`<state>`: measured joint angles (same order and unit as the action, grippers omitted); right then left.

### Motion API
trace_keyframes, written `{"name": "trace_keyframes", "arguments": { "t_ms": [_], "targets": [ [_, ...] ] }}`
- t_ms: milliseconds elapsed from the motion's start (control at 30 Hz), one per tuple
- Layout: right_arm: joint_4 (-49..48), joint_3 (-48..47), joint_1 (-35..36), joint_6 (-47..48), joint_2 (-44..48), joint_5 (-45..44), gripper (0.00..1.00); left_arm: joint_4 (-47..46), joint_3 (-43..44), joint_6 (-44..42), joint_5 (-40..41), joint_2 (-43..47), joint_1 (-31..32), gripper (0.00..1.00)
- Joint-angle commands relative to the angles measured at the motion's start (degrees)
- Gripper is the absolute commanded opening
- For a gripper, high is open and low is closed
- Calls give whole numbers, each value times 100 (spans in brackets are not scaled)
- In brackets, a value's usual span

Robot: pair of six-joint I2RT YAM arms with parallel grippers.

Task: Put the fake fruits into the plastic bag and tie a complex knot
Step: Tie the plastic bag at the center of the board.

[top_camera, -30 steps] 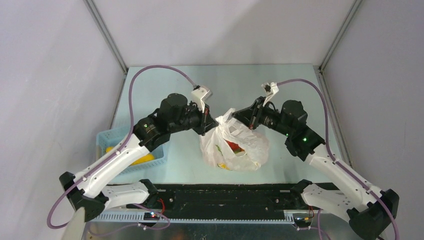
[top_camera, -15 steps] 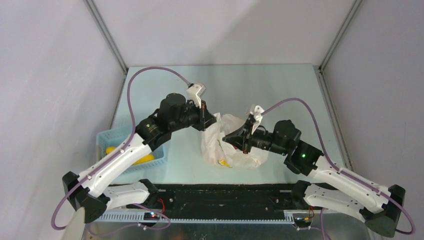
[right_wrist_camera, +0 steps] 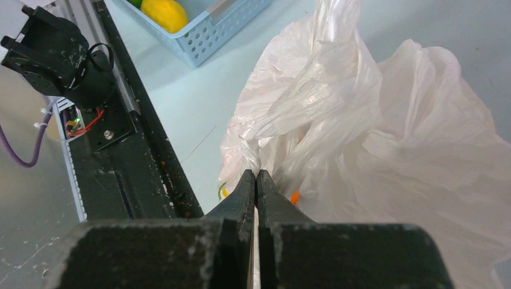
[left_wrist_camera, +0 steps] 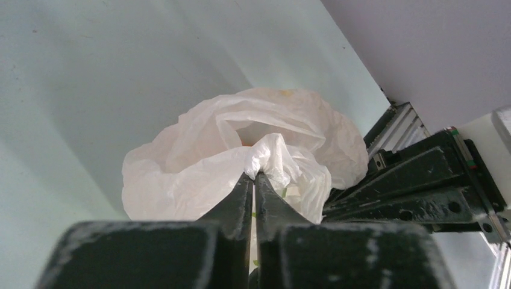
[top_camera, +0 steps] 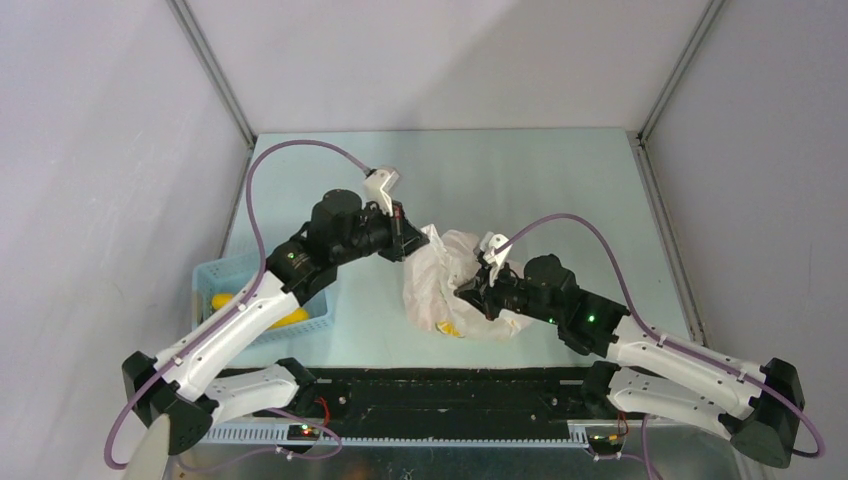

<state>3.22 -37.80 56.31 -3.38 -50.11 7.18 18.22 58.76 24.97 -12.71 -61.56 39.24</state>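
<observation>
The white plastic bag (top_camera: 450,280) lies crumpled on the table between my arms. My left gripper (top_camera: 408,240) is at its far left edge, shut on a bunched strip of the bag (left_wrist_camera: 271,153). My right gripper (top_camera: 472,290) reaches over the bag from the near right and is shut on another twisted strip of the bag (right_wrist_camera: 289,114). Fake fruits show only dimly through the plastic: an orange patch (right_wrist_camera: 294,197) and a yellow bit (top_camera: 447,328). The knot is out of view.
A light blue slatted basket (top_camera: 212,278) sits at the left, under my left arm, with a yellow fruit (right_wrist_camera: 164,12) in it. The black rail (top_camera: 450,385) runs along the near edge, close to the bag.
My right arm swung from the bag's far right across to its near side, carrying its strip over the bag. The left gripper drifted slightly left. The bag flattened and closed over the fruits.
</observation>
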Motion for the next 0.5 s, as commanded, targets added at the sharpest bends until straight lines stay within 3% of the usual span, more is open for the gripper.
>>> {"name": "trace_keyframes", "arguments": {
  "t_ms": [0,100,167,233,367,467],
  "targets": [
    [-148,12,31,238,-17,-245,0,-364,-59,37,-506,234,-97,14],
    [-210,24,32,246,-25,-244,0,-284,36,-133,-941,230,-130,31],
    [-228,27,36,249,-25,-237,0,-127,155,-325,-999,257,-142,58],
    [-233,35,35,249,-21,-221,0,-4,271,-489,-954,287,-156,75],
    [-259,64,36,245,-6,-212,0,315,610,-812,-931,99,-177,91],
    [-266,82,37,252,2,-208,0,723,1024,-1003,-978,-229,-173,97]
  ]
}}
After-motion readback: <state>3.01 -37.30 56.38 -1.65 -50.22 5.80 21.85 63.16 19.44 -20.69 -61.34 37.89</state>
